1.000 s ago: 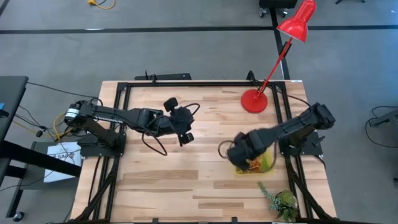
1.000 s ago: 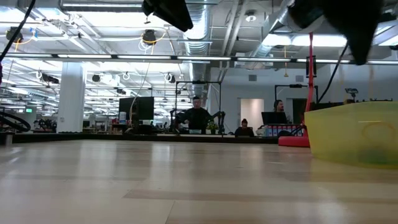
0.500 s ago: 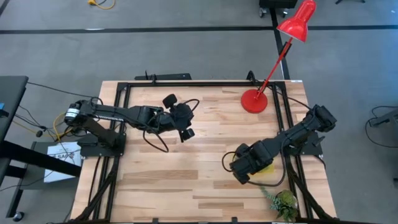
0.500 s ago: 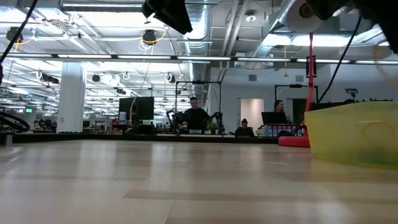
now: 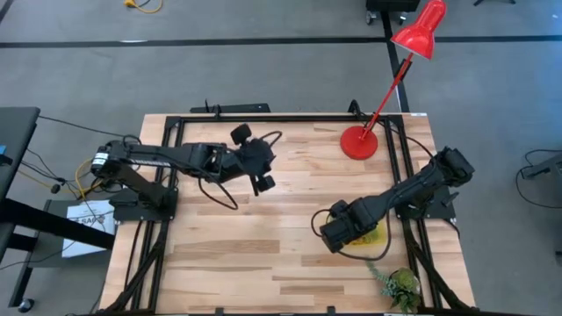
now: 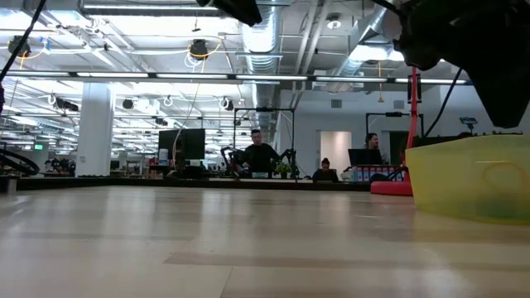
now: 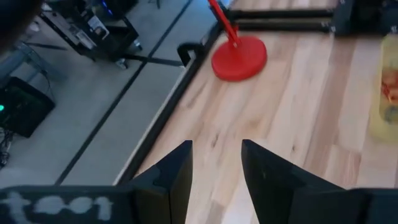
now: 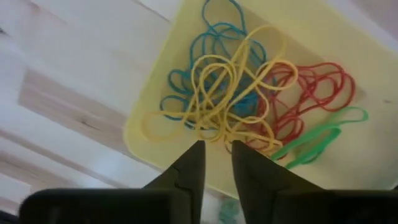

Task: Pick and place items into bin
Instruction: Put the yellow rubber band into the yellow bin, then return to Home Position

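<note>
The right gripper (image 8: 216,152) hung just above the yellow bin (image 8: 186,37) near the table's (image 5: 246,254) right edge, fingers a narrow gap apart and holding nothing; a tangle of rubber bands (image 8: 242,106) — blue, yellow, red, green — lay inside the bin; the left gripper (image 7: 216,163) was rising over the table's far middle, fingers parted and empty — a red lamp base (image 7: 239,57) stood beyond it.

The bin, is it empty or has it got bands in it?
Not empty. The right wrist view shows the bin holding a tangle of yellow, blue, red and green bands lying on its floor.
</note>
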